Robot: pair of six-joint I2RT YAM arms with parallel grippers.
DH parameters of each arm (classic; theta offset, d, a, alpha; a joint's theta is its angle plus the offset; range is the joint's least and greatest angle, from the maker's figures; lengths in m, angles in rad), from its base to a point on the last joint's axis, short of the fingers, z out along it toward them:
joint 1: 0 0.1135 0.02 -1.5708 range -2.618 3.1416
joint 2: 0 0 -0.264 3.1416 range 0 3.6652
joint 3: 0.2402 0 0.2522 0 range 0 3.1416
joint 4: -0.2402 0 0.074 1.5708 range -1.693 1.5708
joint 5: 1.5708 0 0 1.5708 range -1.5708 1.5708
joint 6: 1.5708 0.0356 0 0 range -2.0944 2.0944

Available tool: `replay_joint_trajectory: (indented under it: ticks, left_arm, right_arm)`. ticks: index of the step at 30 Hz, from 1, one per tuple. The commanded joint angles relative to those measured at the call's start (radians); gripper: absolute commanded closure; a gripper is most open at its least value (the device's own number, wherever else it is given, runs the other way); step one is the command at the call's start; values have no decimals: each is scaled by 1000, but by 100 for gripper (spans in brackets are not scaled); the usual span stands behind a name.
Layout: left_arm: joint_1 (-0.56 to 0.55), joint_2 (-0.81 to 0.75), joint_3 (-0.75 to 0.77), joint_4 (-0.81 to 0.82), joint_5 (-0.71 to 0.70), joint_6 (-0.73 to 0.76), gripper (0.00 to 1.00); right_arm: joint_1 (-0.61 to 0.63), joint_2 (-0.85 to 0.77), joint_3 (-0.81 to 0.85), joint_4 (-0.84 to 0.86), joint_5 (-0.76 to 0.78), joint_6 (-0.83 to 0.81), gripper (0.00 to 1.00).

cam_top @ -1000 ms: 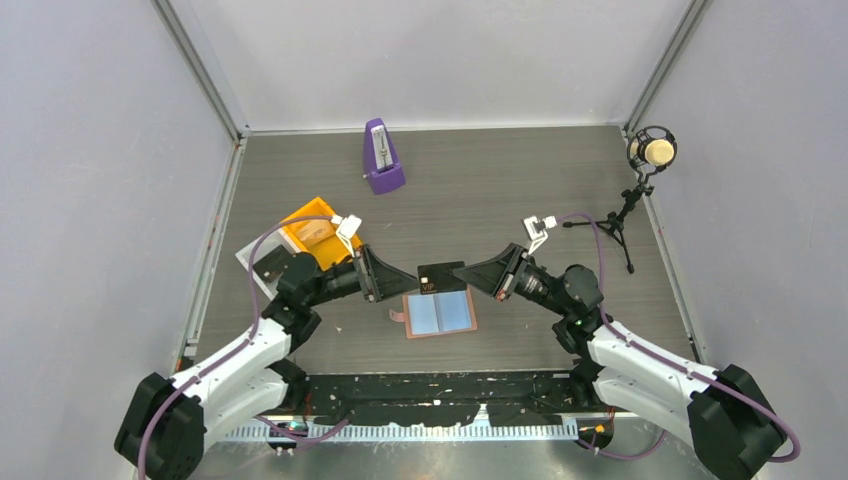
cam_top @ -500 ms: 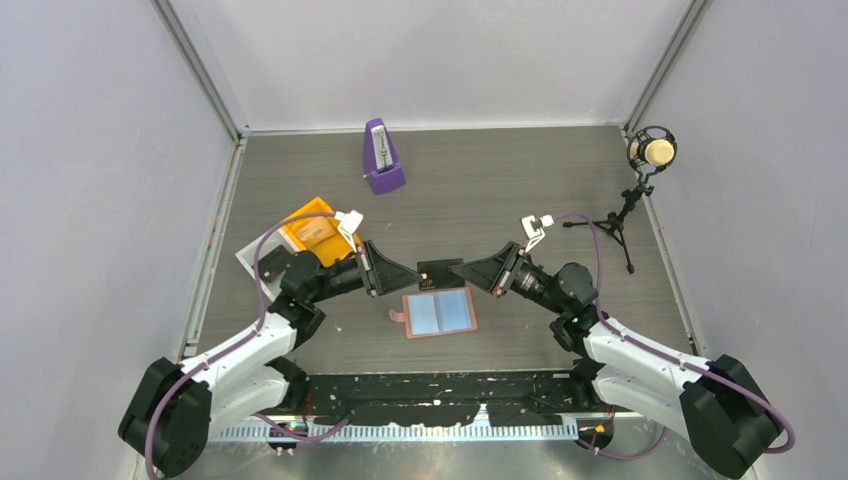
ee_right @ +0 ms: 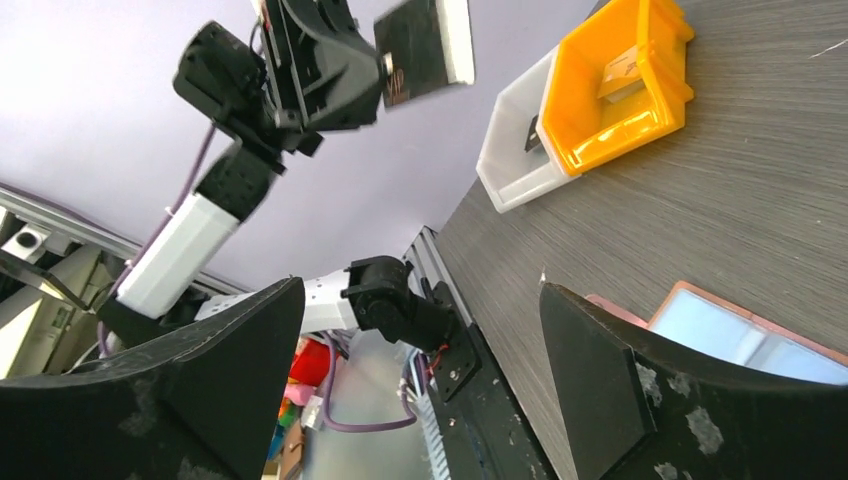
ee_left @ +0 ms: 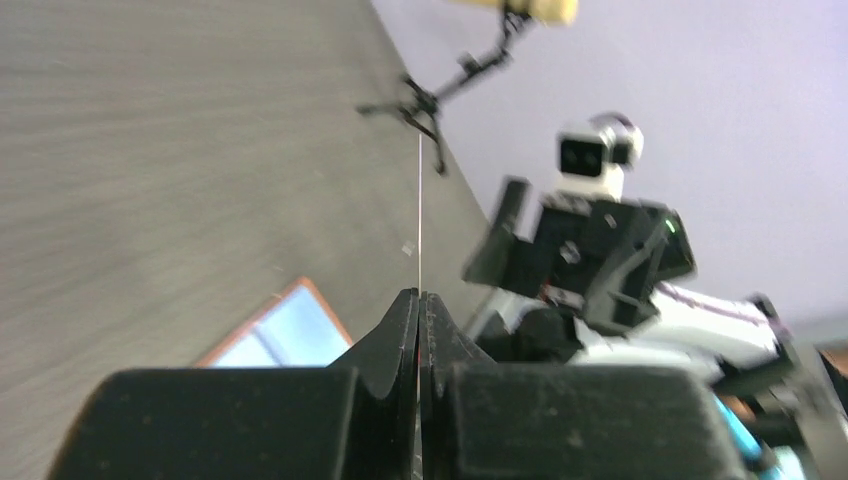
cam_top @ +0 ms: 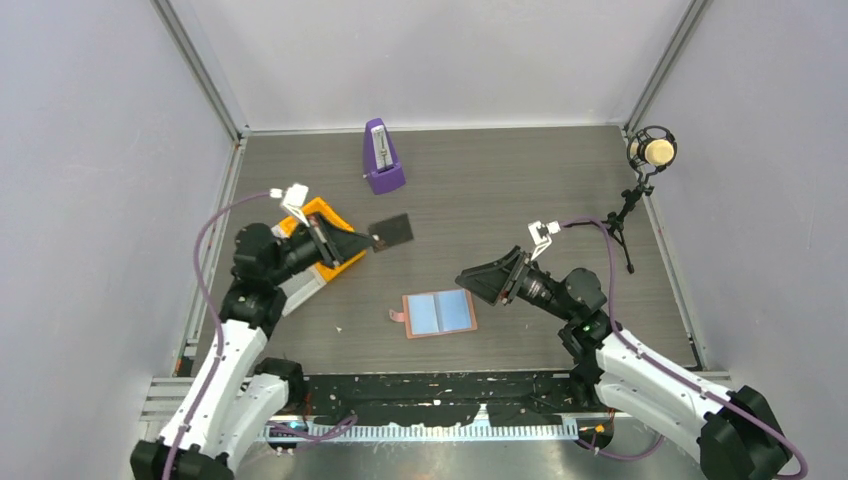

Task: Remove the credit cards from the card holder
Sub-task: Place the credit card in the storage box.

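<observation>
The card holder [cam_top: 438, 313] lies spread open on the table, with blue-grey inner faces and a tan rim; it also shows as a card holder [ee_left: 285, 335] and a card holder [ee_right: 740, 330] in the wrist views. My left gripper [cam_top: 370, 238] is shut on one dark credit card [cam_top: 391, 230], held in the air just right of the orange tray. That credit card [ee_left: 419, 200] appears edge-on as a thin line above my left gripper [ee_left: 419, 295]. My right gripper [cam_top: 468, 279] stands wide open and holds nothing, just right of the holder. The right wrist view shows the credit card [ee_right: 425, 45] up high.
An orange tray [cam_top: 333, 259] holding a tan item sits beside a white tray [cam_top: 300, 287] at the left. A purple metronome [cam_top: 382, 157] stands at the back. A microphone [cam_top: 652, 152] on a tripod is at the right edge.
Both grippers met at the card above the holder. My left gripper shut on it and my right one opened; the left arm then carried the card back left toward the orange tray.
</observation>
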Motion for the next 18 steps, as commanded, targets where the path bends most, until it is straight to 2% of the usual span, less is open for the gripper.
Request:
replay_joint_trajectory:
  ticks: [1, 7, 9, 13, 18]
  left_arm:
    - [224, -26, 96, -344, 82, 141, 100]
    - [612, 9, 183, -608, 216, 312, 100]
    - [656, 37, 225, -706, 171, 370, 100]
    - [735, 72, 276, -788, 76, 438, 100]
    - [851, 98, 313, -835, -4, 479, 100]
  right_arm:
    - [-3, -48, 5, -94, 17, -80, 5]
    - [-3, -49, -26, -73, -11, -88, 5]
    - [-4, -39, -29, -69, -30, -97, 5]
    - [-6, -22, -28, -68, -69, -109, 5]
    - [-11, -5, -23, -75, -120, -131, 5]
